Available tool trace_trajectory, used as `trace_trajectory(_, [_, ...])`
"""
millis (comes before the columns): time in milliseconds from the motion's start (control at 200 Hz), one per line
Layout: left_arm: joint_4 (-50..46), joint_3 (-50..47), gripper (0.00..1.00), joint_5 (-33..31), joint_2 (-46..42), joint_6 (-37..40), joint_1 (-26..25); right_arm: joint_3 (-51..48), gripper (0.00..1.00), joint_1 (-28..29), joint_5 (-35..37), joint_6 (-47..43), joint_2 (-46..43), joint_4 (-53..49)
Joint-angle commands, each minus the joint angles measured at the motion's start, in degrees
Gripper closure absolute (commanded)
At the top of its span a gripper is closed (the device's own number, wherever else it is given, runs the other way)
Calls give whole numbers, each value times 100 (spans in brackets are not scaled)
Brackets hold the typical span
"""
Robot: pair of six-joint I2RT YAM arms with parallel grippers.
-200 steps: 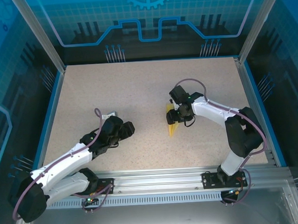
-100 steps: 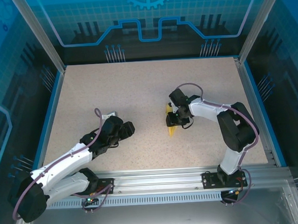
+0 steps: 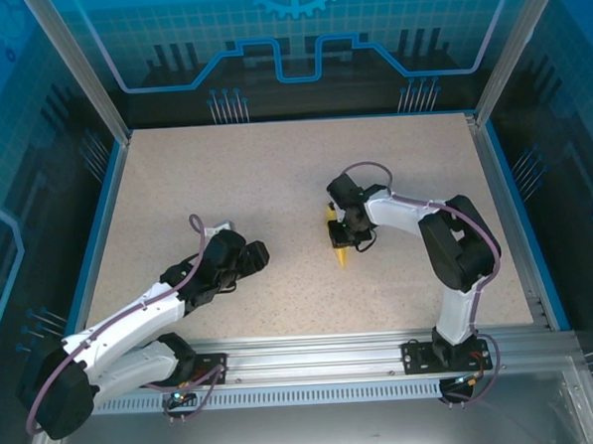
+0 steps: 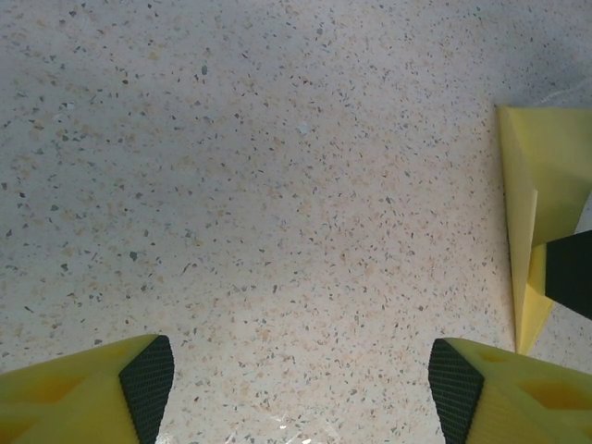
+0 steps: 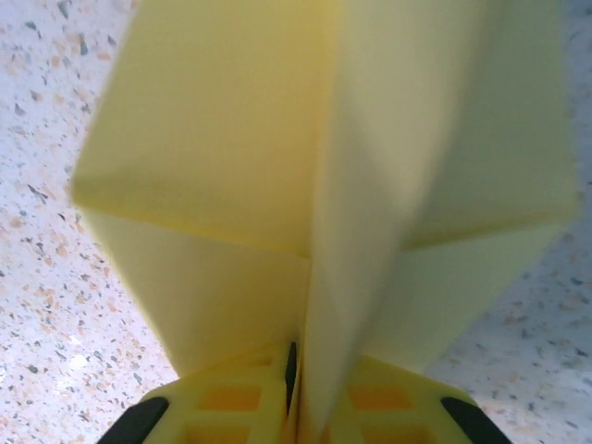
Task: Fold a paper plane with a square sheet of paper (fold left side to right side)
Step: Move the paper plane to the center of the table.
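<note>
Mid-bench, your right claw is clamped on the folded paper plane, tip toward the near edge; your left claw sits open, well apart, over the bench.

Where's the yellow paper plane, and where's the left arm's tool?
Pale-yellow folded paper plane (image 5: 231, 139): right wrist view, on its broad left flap.
Left tool (image 4: 302, 381): left wrist view, midway between its two open fingertips.

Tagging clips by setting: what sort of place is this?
Probably a lab robot cell: speckled table, aluminium framing, blue printed panels, left arm and right arm bolted to a rail.
</note>
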Motion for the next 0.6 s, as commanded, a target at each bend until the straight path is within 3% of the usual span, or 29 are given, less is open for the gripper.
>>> trace_trajectory(0, [100, 43, 15, 207, -8, 159, 34, 622, 87, 15, 452, -37, 170, -515])
trace_trajectory(170, [569, -47, 2, 713, 22, 407, 22, 1748, 88, -199, 678, 34, 705, -941])
trace_trajectory(410, [966, -32, 2, 1424, 220, 895, -8, 3591, 87, -343, 1018, -10, 1852, -1660])
trace_trajectory(590, [927, 99, 1, 1476, 444, 1033, -83, 4429, 87, -351, 1232, -85, 2484, -2002])
